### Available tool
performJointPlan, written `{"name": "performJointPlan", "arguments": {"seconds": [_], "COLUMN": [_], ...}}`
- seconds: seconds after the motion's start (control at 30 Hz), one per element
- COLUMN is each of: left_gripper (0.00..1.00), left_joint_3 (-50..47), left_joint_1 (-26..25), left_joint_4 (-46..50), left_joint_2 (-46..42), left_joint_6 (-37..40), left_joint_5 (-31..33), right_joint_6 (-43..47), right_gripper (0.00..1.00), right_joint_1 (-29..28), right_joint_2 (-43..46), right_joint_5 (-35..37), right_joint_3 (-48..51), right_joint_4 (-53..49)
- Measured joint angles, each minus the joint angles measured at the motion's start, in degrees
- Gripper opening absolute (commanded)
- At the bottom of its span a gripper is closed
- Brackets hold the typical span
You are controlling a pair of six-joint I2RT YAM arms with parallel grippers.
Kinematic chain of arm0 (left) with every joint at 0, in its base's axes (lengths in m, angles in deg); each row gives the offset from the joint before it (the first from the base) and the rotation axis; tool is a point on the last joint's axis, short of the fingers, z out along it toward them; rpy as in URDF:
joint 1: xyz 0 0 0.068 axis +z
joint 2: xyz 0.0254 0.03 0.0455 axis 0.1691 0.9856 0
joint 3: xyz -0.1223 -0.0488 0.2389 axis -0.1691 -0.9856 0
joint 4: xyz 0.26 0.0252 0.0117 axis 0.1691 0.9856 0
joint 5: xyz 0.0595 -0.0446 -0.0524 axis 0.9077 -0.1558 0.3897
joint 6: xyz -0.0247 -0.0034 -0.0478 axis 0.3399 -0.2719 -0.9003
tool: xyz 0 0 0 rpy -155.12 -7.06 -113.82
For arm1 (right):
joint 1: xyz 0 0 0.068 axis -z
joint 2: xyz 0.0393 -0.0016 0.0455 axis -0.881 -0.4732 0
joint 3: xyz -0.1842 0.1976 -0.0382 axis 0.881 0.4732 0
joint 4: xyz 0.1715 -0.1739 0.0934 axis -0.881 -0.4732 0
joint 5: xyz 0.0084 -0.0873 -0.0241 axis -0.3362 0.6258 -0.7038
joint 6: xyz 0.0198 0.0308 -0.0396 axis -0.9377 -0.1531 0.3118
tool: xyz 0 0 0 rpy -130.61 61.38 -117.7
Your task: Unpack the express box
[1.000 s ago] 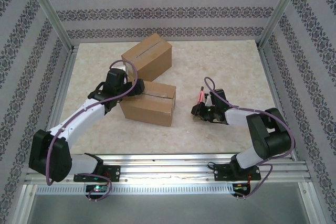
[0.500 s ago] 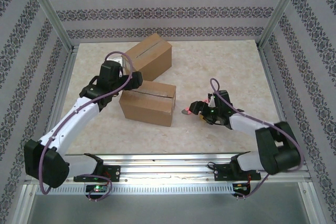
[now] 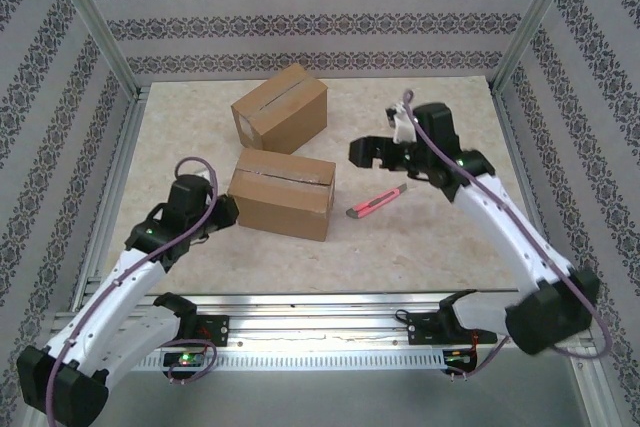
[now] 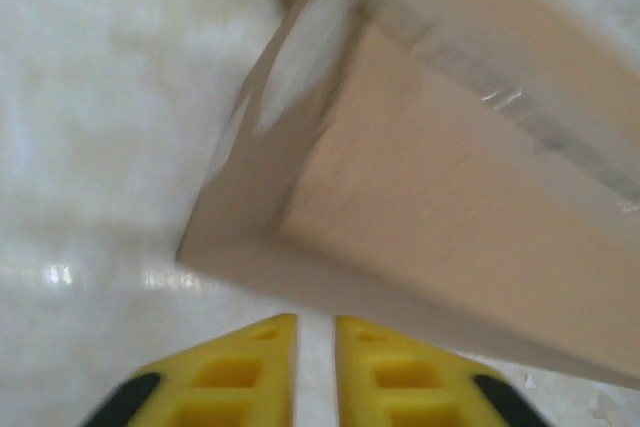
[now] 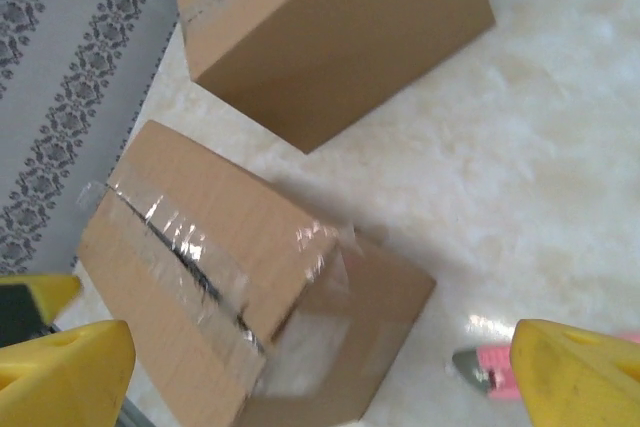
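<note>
Box, cardboard, its clear tape slit along the top seam; a second box lies just behind it. My left gripper sits at the box's left end, jaws nearly together on nothing. My right gripper hangs to the box's right, jaws spread wide and empty. Knife lies on the table just right of the box. I judge the box light and stiff, its walls yielding if squeezed and the tape slick. It is best steadied by pressing an end wall near a corner, leaving the seam free to open.
</note>
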Motion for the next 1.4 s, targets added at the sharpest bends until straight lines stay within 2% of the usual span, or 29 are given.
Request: {"name": "performJointPlan", "arguments": {"seconds": [0.2, 0.4, 0.5, 0.63, 0.83, 0.9, 0.97, 1.03, 1.13, 1.27, 1.4], "left_gripper": [0.09, 0.09, 0.08, 0.07, 0.07, 0.10, 0.21, 0.42, 0.66, 0.83, 0.99], "left_joint_3": [-6.14, -6.03, -5.14, -2.14, 2.56, 3.54, 4.20, 4.37, 4.37, 4.42, 4.92], "left_joint_1": [0.00, 0.00, 0.02, 0.11, 0.83, 0.98, 1.22, 1.49, 1.75, 1.97, 2.08], "left_joint_4": [-5.03, -12.76, -15.13, -16.50, -17.14, -17.09, -16.98, -16.09, -12.52, -7.41, -4.83], "left_joint_2": [6.56, 12.44, 15.32, 20.00, 24.96, 25.29, 25.18, 24.35, 20.90, 13.88, 8.04], "left_joint_6": [-4.66, -6.21, -6.19, -5.55, -3.50, -2.95, -2.47, -1.79, -1.66, -1.90, -2.08], "left_joint_5": [-2.27, -1.49, -0.48, 0.52, 1.27, 1.31, 1.64, 2.45, 4.11, 5.46, 4.09], "right_joint_6": [5.57, 4.50, 1.70, -4.42, -10.45, -11.65, -12.46, -13.31, -14.56, -14.97, -14.10], "right_gripper": [0.98, 0.98, 0.98, 0.98, 0.98, 0.98, 0.98, 0.98, 0.98, 0.98, 0.98], "right_joint_1": [-2.25, -4.35, -5.86, -7.65, -9.44, -10.45, -11.15, -11.56, -11.65, -12.28, -12.39], "right_joint_2": [-19.47, -28.15, -27.65, -24.33, -15.93, -13.42, -11.58, -10.38, -9.97, -9.97, -9.97], "right_joint_5": [-2.67, -6.97, -9.25, -11.54, -10.29, -9.40, -8.41, -7.52, -6.25, -3.82, -1.70], "right_joint_3": [-12.17, -13.62, -10.23, -0.31, 9.92, 11.47, 12.04, 12.35, 12.72, 13.27, 13.16], "right_joint_4": [0.79, 4.44, 9.70, 18.25, 23.15, 23.91, 24.20, 24.52, 25.18, 24.79, 22.84]}}
